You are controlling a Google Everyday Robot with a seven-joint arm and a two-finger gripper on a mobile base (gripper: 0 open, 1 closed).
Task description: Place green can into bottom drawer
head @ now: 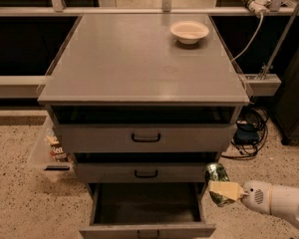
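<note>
The gripper (pixel 225 190), fingers clenched on the green can (pixel 216 174), hangs just right of the open bottom drawer (pixel 147 230); lowering it inside and letting go remain.

White rounded arm (pixel 279 201), tan-fingered hand (pixel 220 189) lower right.

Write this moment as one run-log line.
end effector: shut on green can, by right edge of bottom drawer | bottom drawer: open, can not inside | bowl: on cabinet top

Gripper (pixel 221 190) at lower right, tight around green can (pixel 216 173)
</note>
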